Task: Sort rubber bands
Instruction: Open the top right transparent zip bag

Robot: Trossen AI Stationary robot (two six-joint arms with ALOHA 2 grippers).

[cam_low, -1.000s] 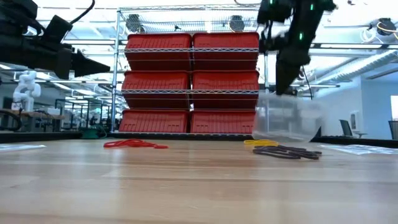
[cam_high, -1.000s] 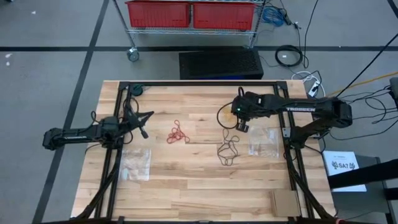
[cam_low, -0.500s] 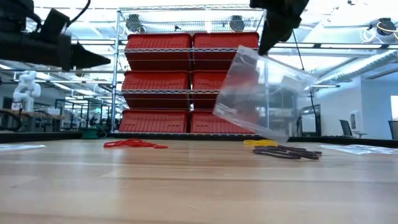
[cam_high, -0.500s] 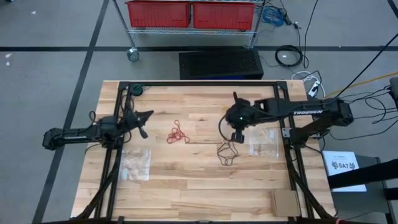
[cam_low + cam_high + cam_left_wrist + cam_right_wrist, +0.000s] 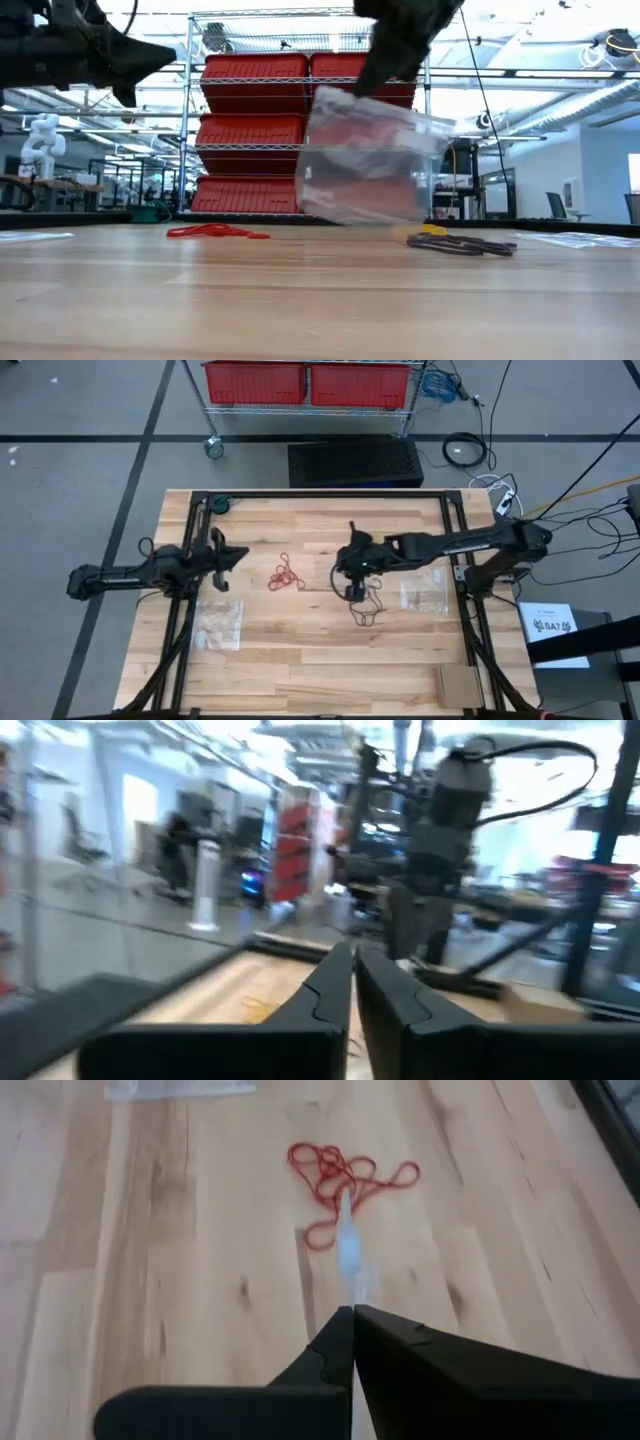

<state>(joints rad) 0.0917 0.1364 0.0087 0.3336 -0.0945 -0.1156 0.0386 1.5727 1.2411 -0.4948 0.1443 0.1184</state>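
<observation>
Right gripper (image 5: 352, 574) is over mid-table, between the red pile and the dark pile, fingers pinched on the top edge of a clear plastic bag (image 5: 368, 158). From the low view I see that bag hanging off it, bottom edge just above the wood, tilted a bit. From the high view I can barely make the bag out against the table. Right wrist view shows the fingers (image 5: 330, 1355) pressed together with a thin clear edge sticking out past the tips, pointing toward the red rubber bands (image 5: 347, 1178).

Left gripper (image 5: 222, 556) is raised near the table's left side, nothing in it. In the left wrist view its fingers (image 5: 338, 988) sit pressed together; that view is motion-blurred, so past the tips I just get the table top, a blur of yellow bands, a cardboard box, the other arm and vague room clutter.

Rubber bands: red bunch (image 5: 286, 575) sits left of centre. Black bands (image 5: 366, 607) lie right of centre, partly covered by the right gripper in the high view. Yellow bands (image 5: 432, 229) show just behind the black ones (image 5: 462, 244) in the low view, partly hidden by the hanging bag. I can't count any pile.

Two more clear bags lie flat: one (image 5: 218, 622) near the left edge, one (image 5: 423, 591) near the right.

Writing: white sheet (image 5: 550, 630) off the right of the table has a logo I can't read.
</observation>
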